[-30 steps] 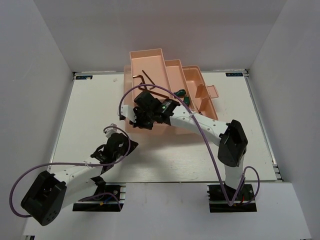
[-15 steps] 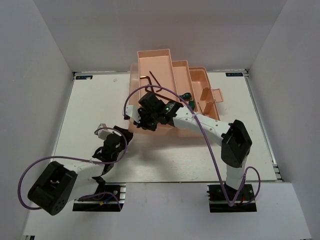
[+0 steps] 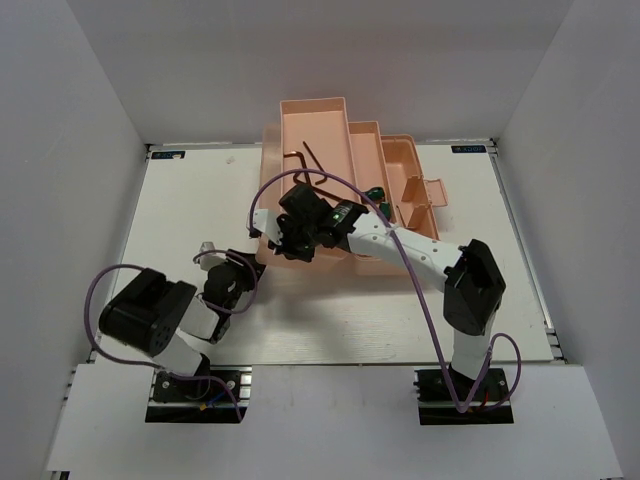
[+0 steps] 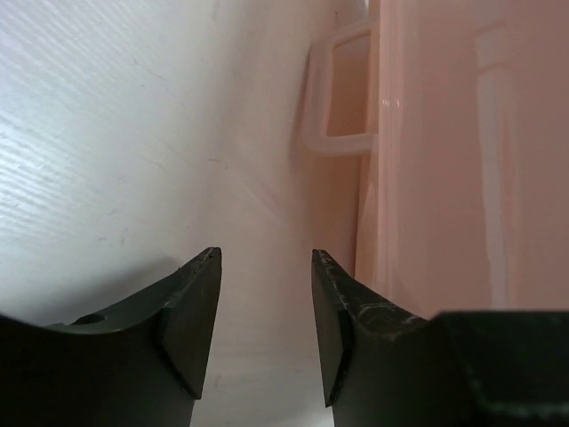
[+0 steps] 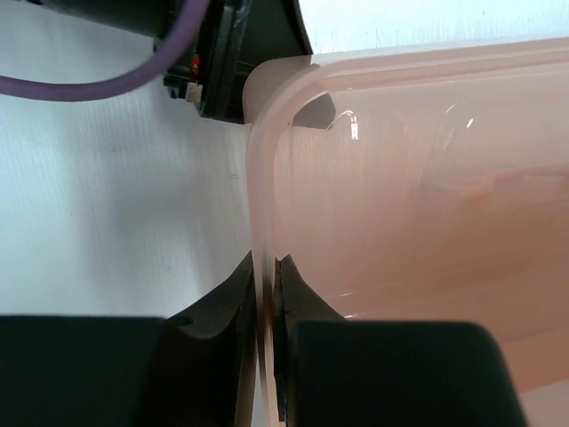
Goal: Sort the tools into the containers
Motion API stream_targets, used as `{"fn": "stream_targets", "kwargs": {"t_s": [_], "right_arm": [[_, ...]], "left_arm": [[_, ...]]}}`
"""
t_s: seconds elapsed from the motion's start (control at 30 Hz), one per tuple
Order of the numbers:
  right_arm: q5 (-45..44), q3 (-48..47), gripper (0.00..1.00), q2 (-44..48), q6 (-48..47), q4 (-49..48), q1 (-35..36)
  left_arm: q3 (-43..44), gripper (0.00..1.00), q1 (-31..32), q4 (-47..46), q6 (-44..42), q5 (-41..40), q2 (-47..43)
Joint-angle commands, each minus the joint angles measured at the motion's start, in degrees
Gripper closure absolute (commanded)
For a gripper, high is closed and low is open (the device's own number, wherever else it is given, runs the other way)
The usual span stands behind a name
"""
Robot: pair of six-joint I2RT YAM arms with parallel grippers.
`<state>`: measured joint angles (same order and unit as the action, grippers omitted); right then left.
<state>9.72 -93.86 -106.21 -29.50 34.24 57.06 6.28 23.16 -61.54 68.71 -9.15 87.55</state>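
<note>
The salmon-pink toolbox (image 3: 320,125) stands open at the table's far middle, its trays stepped out. Two dark hex keys (image 3: 305,157) lie in its left trays, and green-handled screwdrivers (image 3: 373,193) in a middle tray. The thin precision screwdrivers are hidden. My right gripper (image 3: 287,240) is shut on the toolbox's near-left rim; in the right wrist view the jaws (image 5: 265,267) pinch the thin pink wall (image 5: 427,178). My left gripper (image 3: 245,270) is open and empty just off that corner. In the left wrist view its jaws (image 4: 265,258) stand apart beside the pink wall (image 4: 444,178).
A pink latch loop (image 4: 333,98) sticks out from the toolbox side ahead of my left gripper. A small flap (image 3: 425,187) hangs off the box's right end. White walls enclose the table on three sides. My left arm is folded close to its base (image 3: 145,315).
The toolbox has shifted right and slightly away, held by my right gripper. My left arm has folded back toward its base while its gripper stays by the box's near-left corner.
</note>
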Motion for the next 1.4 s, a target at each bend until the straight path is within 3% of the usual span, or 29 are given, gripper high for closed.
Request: {"fn": "stream_targets", "kwargs": {"t_s": [0.0,0.07,0.23,0.27,0.3,0.37,0.5,0.63,0.87,1.03,1.13,1.23,1.27,1.3,1.37], "right_arm": [[4.96,-2.47,1.00,7.07,3.48,-2.16,0.60],[5.14,-2.20,1.00,7.25,3.22,-2.16,0.43],[4.96,-1.85,1.00,6.90,2.78,-1.90,0.69],[5.05,-1.67,0.97,7.07,2.60,-1.90,0.86],[4.96,-1.50,0.85,6.99,2.60,-1.63,0.86],[4.35,-0.80,0.79,6.90,2.25,-1.89,0.77],[3.21,0.61,0.51,6.90,1.90,-1.98,0.69],[2.59,0.79,0.27,6.99,1.72,-1.55,0.78],[4.87,0.61,0.21,10.50,-0.47,2.40,0.95],[12.95,0.08,0.26,13.92,-6.70,9.61,0.86],[17.34,0.09,0.38,16.39,-11.19,15.84,0.86],[17.10,0.53,0.69,18.93,-11.64,16.56,0.60],[14.57,-0.17,0.90,20.50,-11.03,16.39,0.69],[12.89,-0.44,0.99,20.96,-10.33,15.25,0.60],[5.34,-1.93,1.00,22.27,-8.83,14.54,0.34]], "left_arm": [[0.31,0.45,-1.18,-20.58,0.55,7.37,4.37],[-0.22,0.39,-2.23,-29.72,0.55,10.44,9.54],[0.48,0.29,-4.17,-42.00,3.00,15.82,19.14],[0.48,0.27,-4.17,-42.00,3.01,16.52,19.15],[0.48,0.27,-4.17,-42.00,3.01,17.05,19.67],[1.01,0.24,-4.70,-42.00,2.23,18.63,19.15],[1.53,0.19,-5.76,-42.00,2.22,21.01,16.70],[2.07,0.19,-6.80,-38.84,1.08,22.15,14.76],[3.30,0.18,-7.86,-34.09,0.02,23.30,10.63],[4.97,0.18,-8.39,-31.37,-0.50,23.82,10.10],[6.02,0.18,-8.39,-30.75,-0.50,24.35,10.10],[7.16,0.18,-8.39,-30.13,-0.50,24.35,10.10],[7.16,0.18,-8.39,-30.13,-0.50,24.87,10.10],[7.77,0.18,-8.39,-29.61,-0.50,24.88,10.10],[8.30,0.18,-8.39,-29.60,-0.50,24.88,10.10]]}}
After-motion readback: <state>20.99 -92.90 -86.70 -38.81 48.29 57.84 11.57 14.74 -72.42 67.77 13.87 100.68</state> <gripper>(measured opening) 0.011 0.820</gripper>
